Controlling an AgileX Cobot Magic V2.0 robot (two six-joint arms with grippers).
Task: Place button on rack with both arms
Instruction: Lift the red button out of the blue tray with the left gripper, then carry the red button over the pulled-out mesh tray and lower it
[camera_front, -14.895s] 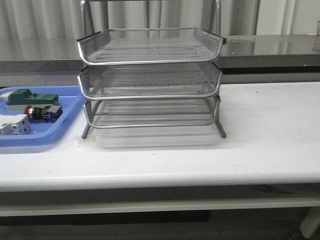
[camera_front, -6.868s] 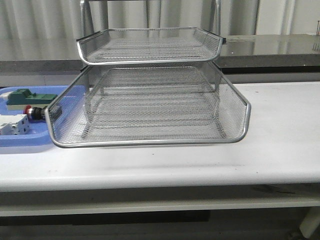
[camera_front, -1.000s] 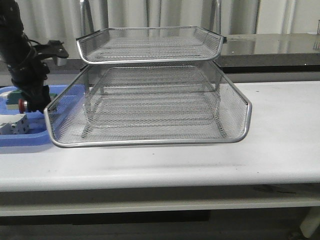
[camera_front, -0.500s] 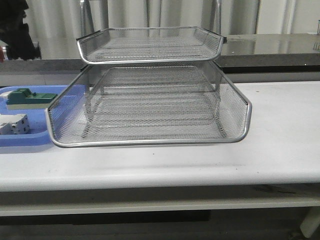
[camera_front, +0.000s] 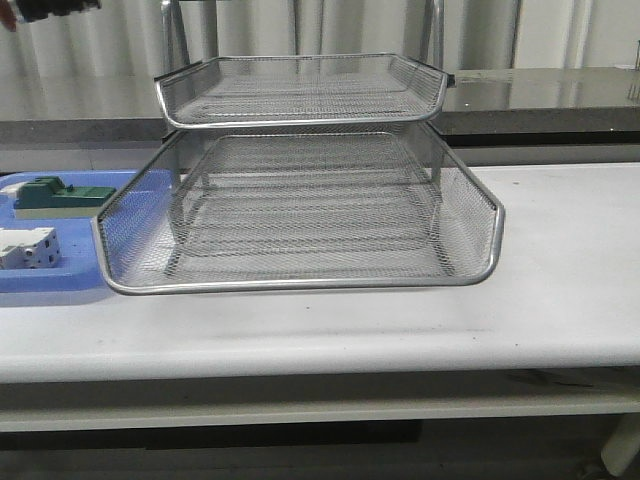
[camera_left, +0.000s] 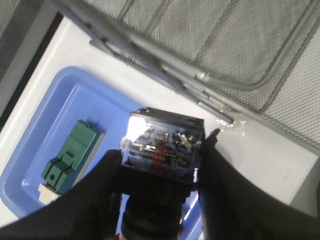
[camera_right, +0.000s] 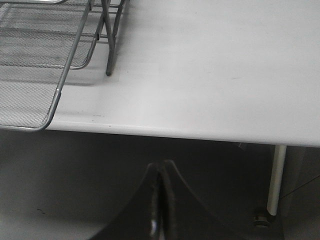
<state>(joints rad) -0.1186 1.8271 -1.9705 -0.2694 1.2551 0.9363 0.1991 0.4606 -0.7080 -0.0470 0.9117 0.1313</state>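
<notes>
Left gripper (camera_left: 160, 185): you grip the button (camera_left: 162, 147) above the blue tray (camera_left: 35, 150).
Right gripper (camera_right: 159, 200): fingers pressed together, holding nothing.
Rack (camera_front: 300, 215): middle tier pulled out.
Writing: none readable.

No text, label, brand or number can be read on anything in these views

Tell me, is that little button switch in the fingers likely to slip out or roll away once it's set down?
The button probably won't slip: dark fingers press both flat sides of its boxy body. Set on those flat faces it should stay put; on its rounder cap end it might tip or roll. The mesh of the pulled-out rack tier probably gives some grip.
</notes>
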